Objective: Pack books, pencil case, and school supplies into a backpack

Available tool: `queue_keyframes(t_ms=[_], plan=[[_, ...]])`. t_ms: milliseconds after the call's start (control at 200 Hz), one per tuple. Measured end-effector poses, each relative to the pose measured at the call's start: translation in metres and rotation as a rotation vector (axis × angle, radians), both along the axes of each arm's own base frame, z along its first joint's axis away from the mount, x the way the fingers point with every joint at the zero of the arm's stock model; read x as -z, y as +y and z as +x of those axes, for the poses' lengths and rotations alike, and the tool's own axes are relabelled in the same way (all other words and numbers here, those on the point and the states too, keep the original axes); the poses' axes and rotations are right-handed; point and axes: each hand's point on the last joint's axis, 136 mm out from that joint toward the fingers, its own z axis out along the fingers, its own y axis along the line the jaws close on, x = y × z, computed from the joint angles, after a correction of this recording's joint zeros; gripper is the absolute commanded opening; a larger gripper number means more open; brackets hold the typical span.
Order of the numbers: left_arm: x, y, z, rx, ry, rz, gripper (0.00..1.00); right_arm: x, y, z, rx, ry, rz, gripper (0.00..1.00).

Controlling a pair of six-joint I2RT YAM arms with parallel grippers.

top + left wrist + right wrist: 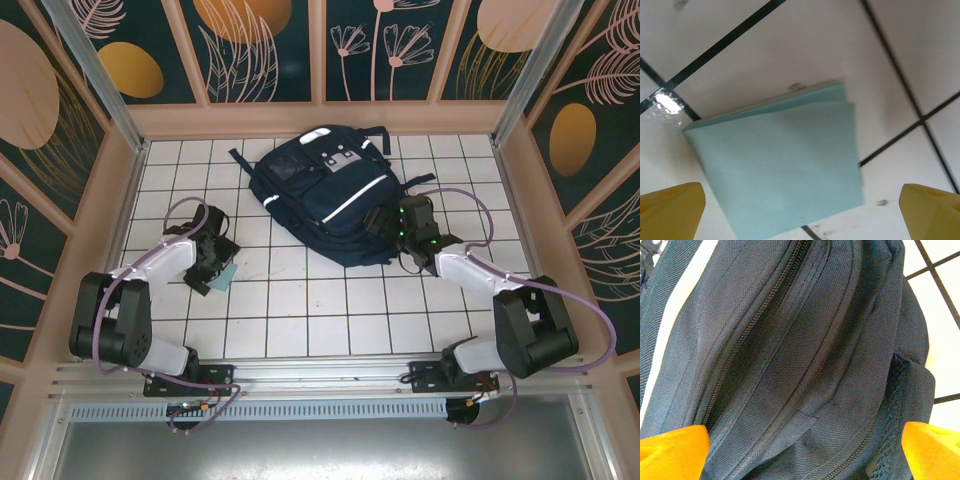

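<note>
you are late in the packing, as far as can be judged. the backpack lies flat on the tiled table, toward the far side, front pocket and white stripe facing up. the card, pale teal and folded, is the one loose item you can see on the tiles. it lies flat near the left side, well apart from the bag. from that, the books, the pencil case and the other supplies are probably inside, but the bag's interior is hidden, so treat that as a guess.

your left gripper hangs right over the card with its jaws wide apart. a yellow fingertip stands on each side of the card's near edge, and nothing is clamped. whether the tips touch the tiles, you cannot tell.

your right gripper sits at the bag's near right edge, jaws also spread wide and holding nothing. its wrist view looks down on navy fabric and two zip lines. the left one shows a dark gap lower down, but you cannot tell whether that compartment is open.

what is left, then: pick the card up, carry it across to the bag, get it through an opening, and perhaps close the zip. a thin card lying flat on tile may slip from the fingers.
</note>
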Motion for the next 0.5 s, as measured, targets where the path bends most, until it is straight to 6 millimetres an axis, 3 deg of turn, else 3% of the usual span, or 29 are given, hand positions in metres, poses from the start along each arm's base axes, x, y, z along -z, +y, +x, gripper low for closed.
queue_keyframes(t_ms=[310, 495], plan=[[0.017, -0.003, 0.001, -0.020, 0.050, -0.010, 0.97, -0.003, 0.002, 0.001, -0.002, -0.003, -0.001, 0.99], [0.021, 0.000, -0.004, -0.038, 0.083, 0.007, 0.77, -0.009, 0.003, -0.001, -0.007, -0.015, 0.003, 0.97]])
